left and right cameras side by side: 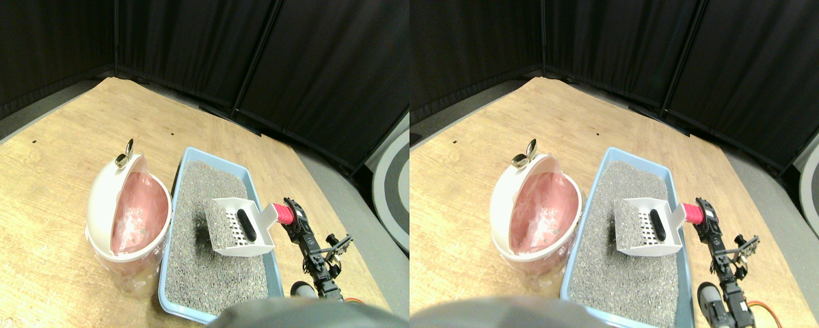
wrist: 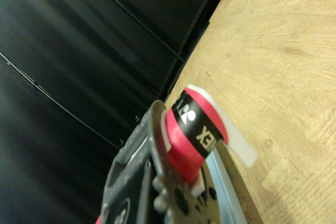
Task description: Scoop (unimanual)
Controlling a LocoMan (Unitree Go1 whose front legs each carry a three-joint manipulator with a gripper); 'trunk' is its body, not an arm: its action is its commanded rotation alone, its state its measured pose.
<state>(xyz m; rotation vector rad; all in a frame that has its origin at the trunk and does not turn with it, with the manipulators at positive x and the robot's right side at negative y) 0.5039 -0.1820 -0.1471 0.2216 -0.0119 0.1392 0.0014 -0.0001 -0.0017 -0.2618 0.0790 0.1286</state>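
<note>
**White scoop rides high over the tray, its load one tilt from spilling**

White plastic and grey litter meet above a blue tray (left and right cameras side by side: 189, 158) on a wooden worktop (left and right cameras side by side: 40, 191), where the robot's right gripper (left and right cameras side by side: 292, 213) carries a slotted scoop (left and right cameras side by side: 237, 227) by its red-wrapped handle (left and right cameras side by side: 284, 213). The wrist view shows the jaws closed around that handle, the red wrap pressed against the dark jaw frame. The scoop hangs above the arm's side of the tray, casting a shadow on the litter (left and right cameras side by side: 204, 266) below; a dark lump (left and right cameras side by side: 246, 225) lies in it beside a drift of grey grains. Just beside the tray, on the side away from the arm, stands a white bin (left and right cameras side by side: 102, 198) with a pink liner (left and right cameras side by side: 136, 212), its mouth turned towards the tray and its lid swung up.

Judging by the task, the lump is bound for that bin, and the risk lies in the crossing. The scoop's open mouth faces the bin, so any dip of that edge could let the lump roll out early, onto the litter or the tray's rim. A twist of the smooth wrapped handle within the jaws would tip the load the same way. Carried too low, the scoop could strike the tray wall or nudge the light bin, which looks easy to shove or topple.
</note>
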